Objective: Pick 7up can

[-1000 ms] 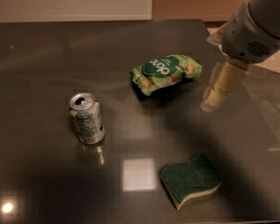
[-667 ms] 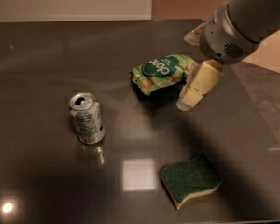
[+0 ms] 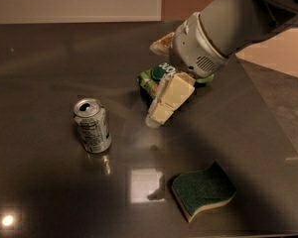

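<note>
End effector (image 3: 157, 82) closer; 7up can (image 3: 93, 126) leftward

A green snack bag (image 3: 152, 78) lies on the dark desk (image 3: 44, 53), well behind the green-topped sponge (image 3: 203, 190), half hidden by the jaws in front of it

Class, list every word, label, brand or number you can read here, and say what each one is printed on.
"ox": white letters on the green snack bag; the rest is hidden by the gripper, which hangs open in front of the bag, to the right of the can.
Can: fine print on the label, too small to read.
Sponge: no text.
</note>
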`<state>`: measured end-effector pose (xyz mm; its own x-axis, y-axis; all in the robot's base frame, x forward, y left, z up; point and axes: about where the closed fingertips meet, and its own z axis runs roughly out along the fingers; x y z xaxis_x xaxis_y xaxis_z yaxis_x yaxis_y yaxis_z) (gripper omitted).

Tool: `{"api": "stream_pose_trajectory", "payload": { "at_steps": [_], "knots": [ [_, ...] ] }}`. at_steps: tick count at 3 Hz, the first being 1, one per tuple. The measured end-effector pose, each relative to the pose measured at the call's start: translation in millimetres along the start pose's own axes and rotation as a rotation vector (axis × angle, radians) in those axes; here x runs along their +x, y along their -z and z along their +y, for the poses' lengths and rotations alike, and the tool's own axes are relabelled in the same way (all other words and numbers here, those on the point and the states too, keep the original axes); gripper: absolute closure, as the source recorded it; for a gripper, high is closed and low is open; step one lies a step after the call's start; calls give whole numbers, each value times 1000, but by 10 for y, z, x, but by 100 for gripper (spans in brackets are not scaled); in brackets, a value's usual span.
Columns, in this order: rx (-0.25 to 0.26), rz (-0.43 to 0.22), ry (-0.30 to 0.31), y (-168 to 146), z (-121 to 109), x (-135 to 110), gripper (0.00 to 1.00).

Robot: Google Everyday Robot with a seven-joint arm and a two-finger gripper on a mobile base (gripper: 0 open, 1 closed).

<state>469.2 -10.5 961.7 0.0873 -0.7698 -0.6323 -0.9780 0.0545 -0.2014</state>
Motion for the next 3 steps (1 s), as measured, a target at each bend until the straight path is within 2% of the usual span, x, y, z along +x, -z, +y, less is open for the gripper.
{"api": "stream_pose_trajectory", "payload": {
  "at_steps": [1, 3],
  "knots": [
    [-63, -39, 44, -309, 154, -224, 0],
    [-171, -59, 99, -889, 307, -470, 0]
  ]
}}
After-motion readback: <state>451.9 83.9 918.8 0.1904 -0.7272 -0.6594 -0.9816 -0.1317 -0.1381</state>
